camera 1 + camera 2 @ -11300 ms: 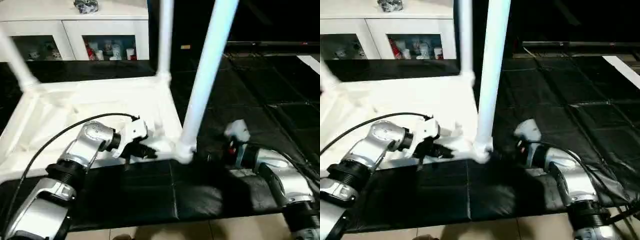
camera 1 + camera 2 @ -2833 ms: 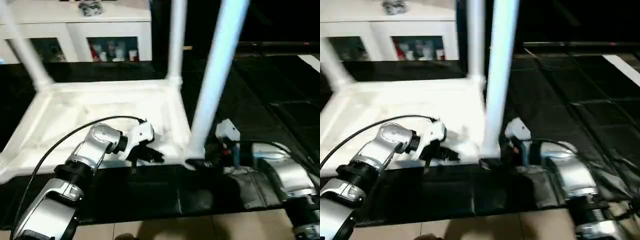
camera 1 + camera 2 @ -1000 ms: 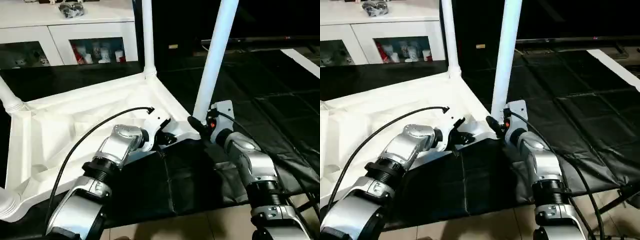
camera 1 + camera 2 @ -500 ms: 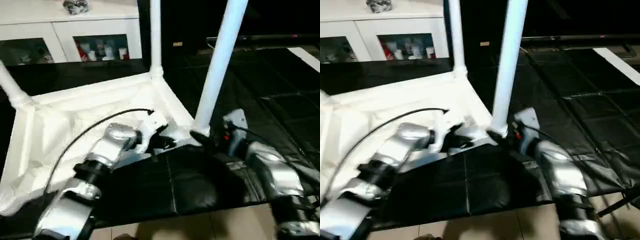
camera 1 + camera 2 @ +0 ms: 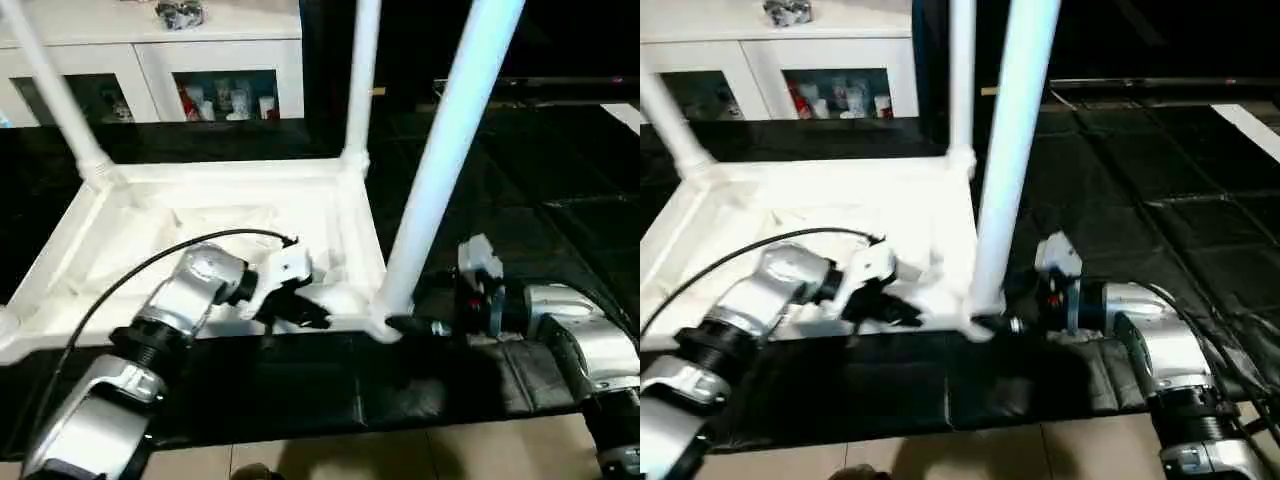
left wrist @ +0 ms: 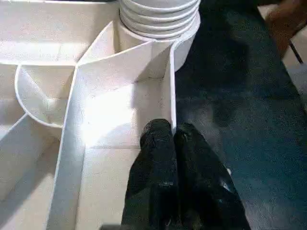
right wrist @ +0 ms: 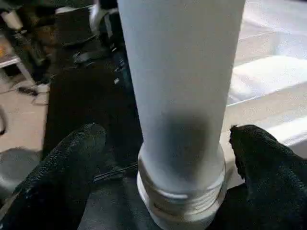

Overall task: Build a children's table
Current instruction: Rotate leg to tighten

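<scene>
The children's table lies upside down on a black mat, its ribbed white top (image 5: 200, 220) facing up. Three white legs stand in its corner sockets: back left (image 5: 55, 95), back right (image 5: 362, 70) and front right (image 5: 445, 170). My left gripper (image 5: 308, 318) is at the near rim. In the left wrist view its fingers (image 6: 160, 153) are shut on the thin rim wall (image 6: 171, 91) close to the corner socket (image 6: 158, 14). My right gripper (image 5: 405, 325) is open around the base of the front right leg (image 7: 182, 86), a finger (image 7: 62, 177) on each side and apart from it.
A white cabinet (image 5: 150, 60) with glass doors stands behind the table. The black mat (image 5: 300, 390) reaches to a strip of tiled floor (image 5: 400, 455) at the near edge. A black cable (image 5: 130, 275) loops over my left forearm.
My right gripper's jaws have widened around the front right leg's base. The left gripper keeps its hold on the rim. The whole picture has shifted, so the camera has moved.
</scene>
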